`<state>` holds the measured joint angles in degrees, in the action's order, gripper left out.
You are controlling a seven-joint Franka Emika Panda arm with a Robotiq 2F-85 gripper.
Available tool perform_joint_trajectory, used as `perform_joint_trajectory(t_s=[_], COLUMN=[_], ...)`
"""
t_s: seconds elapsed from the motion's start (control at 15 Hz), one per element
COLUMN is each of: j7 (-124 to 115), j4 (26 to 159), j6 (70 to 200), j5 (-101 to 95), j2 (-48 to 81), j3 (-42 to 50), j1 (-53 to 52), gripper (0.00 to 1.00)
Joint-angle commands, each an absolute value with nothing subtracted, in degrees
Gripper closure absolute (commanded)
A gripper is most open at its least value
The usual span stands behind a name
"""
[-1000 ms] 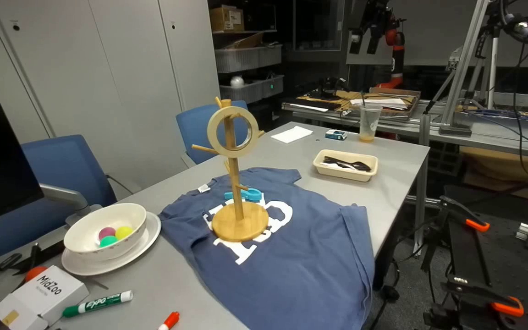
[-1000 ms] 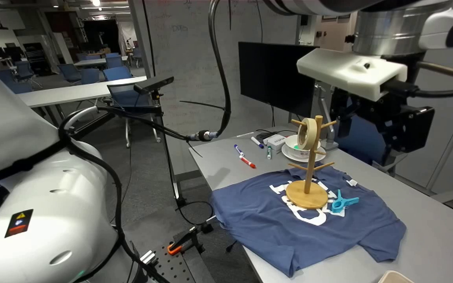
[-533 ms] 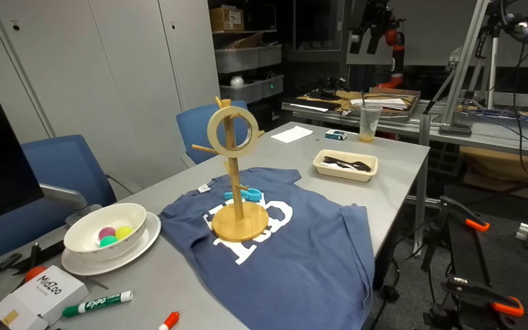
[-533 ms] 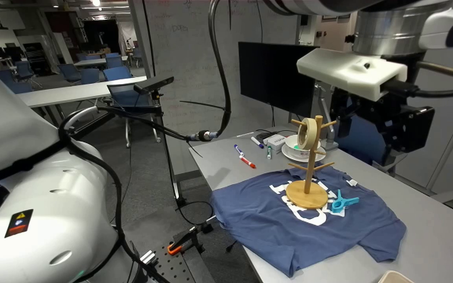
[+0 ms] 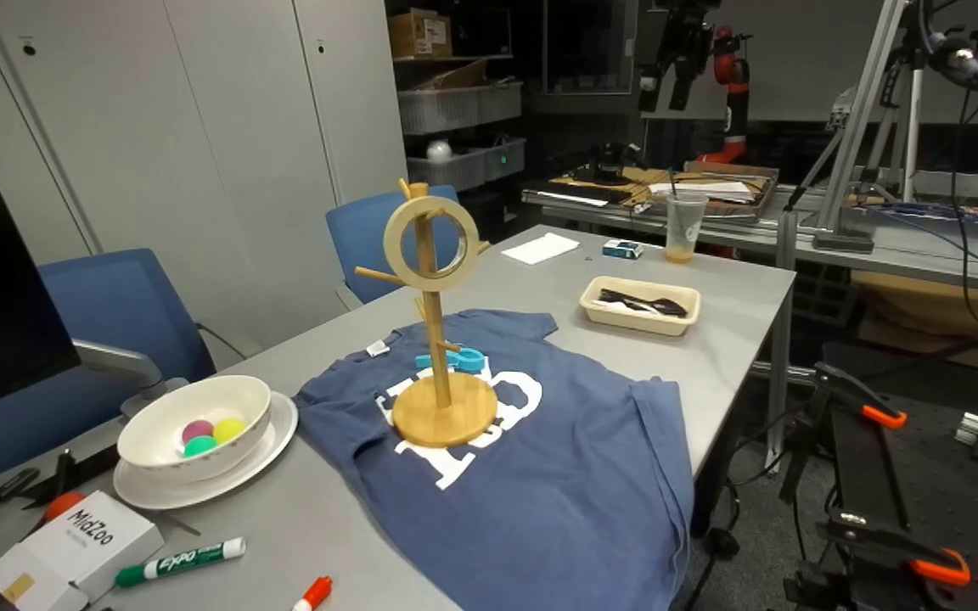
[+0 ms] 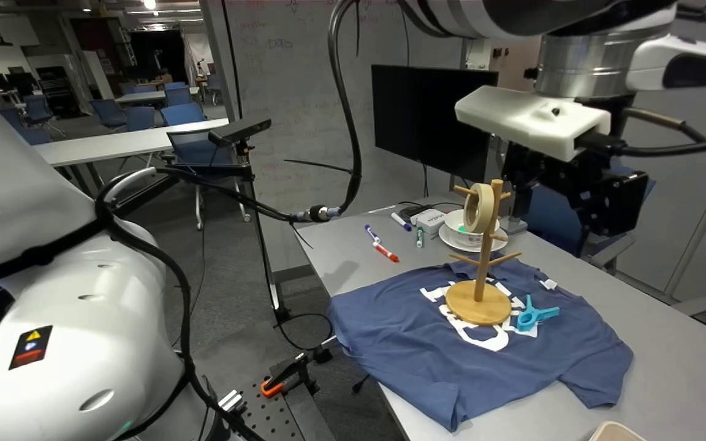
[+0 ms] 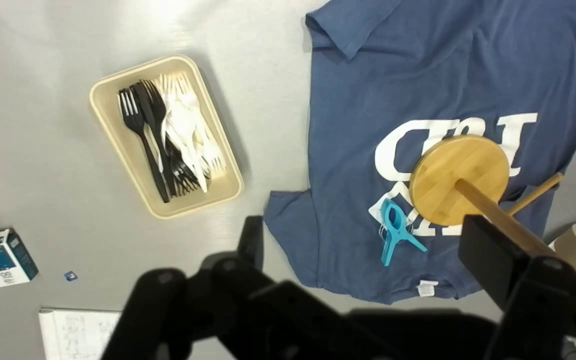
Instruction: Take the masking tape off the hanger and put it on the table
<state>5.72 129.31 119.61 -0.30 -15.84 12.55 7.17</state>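
While the masking tape hangs around a top peg of the hanger, my claw stands with fingers spread wide, holding nothing; main risk: pulling off-axis before the tape clears that upturned peg would likely topple the hanger, its base sitting on loose shirt; could also clip the hanger on approach, depth being hard to judge; shirt runs to an edge of the counter, so I'd set down between shirt and tray.
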Motion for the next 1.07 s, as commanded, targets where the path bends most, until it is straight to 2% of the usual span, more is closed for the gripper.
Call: perform_joint_trajectory(t_s=[0.0,1.0], j7=[5.2,4.8], j4=[129.1,133.9], j6=[119.8,123.6], j5=[-0.1,-0.1], j2=[-14.8,-15.6], j3=[10.9,6.8], j1=[7.6,5.7], gripper=[0.00,0.00])
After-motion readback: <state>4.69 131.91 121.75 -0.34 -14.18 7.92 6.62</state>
